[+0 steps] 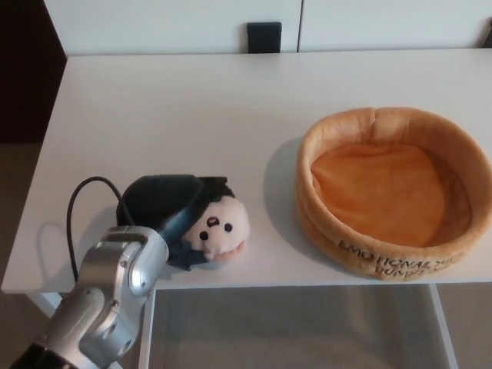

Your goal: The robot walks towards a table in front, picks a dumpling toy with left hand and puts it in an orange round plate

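Your white desk (192, 100) is smooth, with wide bare surface behind and between the things. The soft, round dumpling toy (221, 229), pale with a dotted face, sits near the front edge. The plush orange plate (384, 250), thick-rimmed, lies well apart to its right. Your left robot hand (173, 211) wraps its black fingers around the toy
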